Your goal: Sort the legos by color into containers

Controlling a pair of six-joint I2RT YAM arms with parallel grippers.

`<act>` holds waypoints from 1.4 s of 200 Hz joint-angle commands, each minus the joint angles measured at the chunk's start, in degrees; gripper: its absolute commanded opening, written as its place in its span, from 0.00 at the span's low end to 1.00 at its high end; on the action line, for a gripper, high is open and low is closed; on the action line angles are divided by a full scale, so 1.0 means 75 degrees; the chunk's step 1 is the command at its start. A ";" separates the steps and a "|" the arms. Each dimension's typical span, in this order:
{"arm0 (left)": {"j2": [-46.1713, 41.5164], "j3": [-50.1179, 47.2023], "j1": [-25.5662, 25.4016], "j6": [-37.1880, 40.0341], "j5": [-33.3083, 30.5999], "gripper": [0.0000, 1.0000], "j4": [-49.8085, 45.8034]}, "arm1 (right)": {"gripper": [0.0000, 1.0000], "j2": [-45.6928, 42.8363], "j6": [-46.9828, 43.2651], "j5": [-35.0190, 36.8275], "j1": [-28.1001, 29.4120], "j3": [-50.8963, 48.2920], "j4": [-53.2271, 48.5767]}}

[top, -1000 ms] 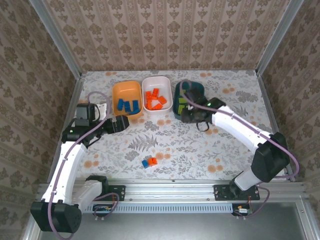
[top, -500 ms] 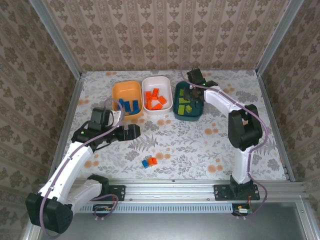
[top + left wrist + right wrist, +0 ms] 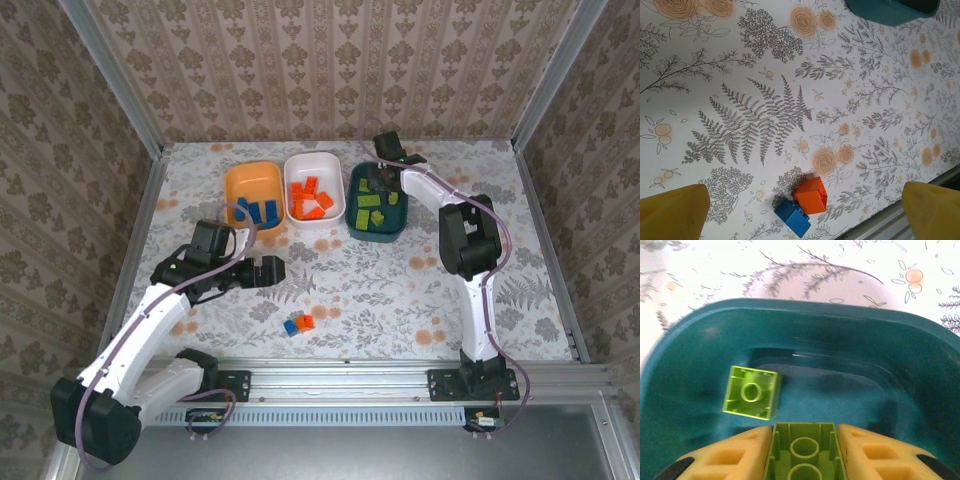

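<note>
Right fingers point(image 3: 735, 455) have reached the teal tub's point(image 3: 880, 340) far end, pinching a green brick point(image 3: 804, 450); left fingers point(image 3: 670, 210), wide open, have edged nearer the loose bricks point(image 3: 811, 196).

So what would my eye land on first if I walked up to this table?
Probably the three tubs in a row at the far side: orange tub, white tub and dark teal tub, each holding bricks of one colour. The right gripper pinches a lime green brick over the teal one, and a blue brick and an orange brick lie side by side near the front edge.
</note>
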 commanded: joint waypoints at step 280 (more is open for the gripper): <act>-0.0659 -0.0552 0.0739 -0.0875 0.0264 1.00 0.0261 | 0.80 -0.7399 -0.3870 -0.3618 0.4767 -0.8078 0.1605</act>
